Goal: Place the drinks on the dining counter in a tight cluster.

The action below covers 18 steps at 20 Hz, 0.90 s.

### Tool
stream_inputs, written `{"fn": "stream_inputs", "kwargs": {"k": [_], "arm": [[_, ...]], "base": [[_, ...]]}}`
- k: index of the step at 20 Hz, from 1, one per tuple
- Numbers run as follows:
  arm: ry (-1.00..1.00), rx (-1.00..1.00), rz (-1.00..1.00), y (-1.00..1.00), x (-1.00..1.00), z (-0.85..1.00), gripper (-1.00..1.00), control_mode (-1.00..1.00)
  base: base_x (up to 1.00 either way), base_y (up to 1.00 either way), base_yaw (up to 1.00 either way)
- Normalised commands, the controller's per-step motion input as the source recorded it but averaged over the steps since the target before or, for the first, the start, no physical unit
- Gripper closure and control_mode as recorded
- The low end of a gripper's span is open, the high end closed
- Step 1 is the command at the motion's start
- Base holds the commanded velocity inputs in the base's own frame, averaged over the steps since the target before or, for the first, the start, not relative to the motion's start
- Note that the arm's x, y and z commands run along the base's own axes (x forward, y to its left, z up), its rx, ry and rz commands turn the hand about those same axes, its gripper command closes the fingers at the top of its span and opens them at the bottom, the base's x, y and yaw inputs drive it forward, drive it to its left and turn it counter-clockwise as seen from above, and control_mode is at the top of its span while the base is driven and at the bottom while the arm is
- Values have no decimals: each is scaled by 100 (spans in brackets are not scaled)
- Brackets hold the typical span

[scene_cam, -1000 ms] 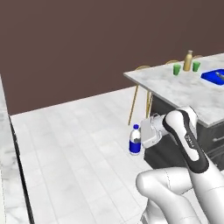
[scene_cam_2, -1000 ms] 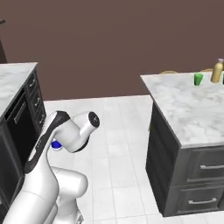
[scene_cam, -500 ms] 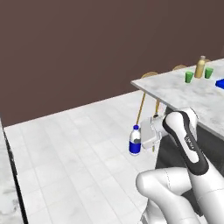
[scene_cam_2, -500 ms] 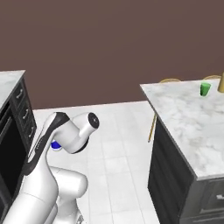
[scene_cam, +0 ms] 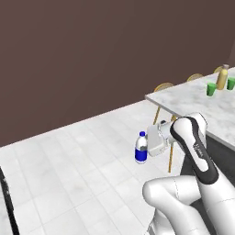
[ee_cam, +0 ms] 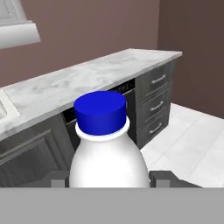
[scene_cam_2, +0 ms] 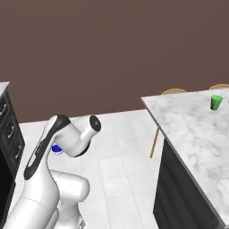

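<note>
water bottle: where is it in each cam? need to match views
Left base view: water bottle centre, upright at the gripper, above the floor.
Right base view: a blue sliver behind the arm, left.
Hand view: bottle bottom centre, cap up.
Shared landmark in both base views: dining counter.

Blue-capped water bottle (ee_cam: 107, 162) (wall counter (ee_cam: 87, 76) behind)

Blue-capped, blue-labelled water bottle (scene_cam: 141, 148), grey-veined white marble dining counter (scene_cam: 202, 106), green cups (scene_cam: 210, 89)
</note>
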Motion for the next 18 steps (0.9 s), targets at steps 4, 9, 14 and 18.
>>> {"fn": "stream_inputs", "kwargs": {"k": [4,9,14,18], "arm": [[0,0,0,0,0,0,100,100],[0,0,0,0,0,0,100,100],[0,0,0,0,0,0,100,100],[0,0,0,0,0,0,100,100]], "base": [[75,0,-24],[73,0,-26],[70,0,-29],[66,0,-33]]}}
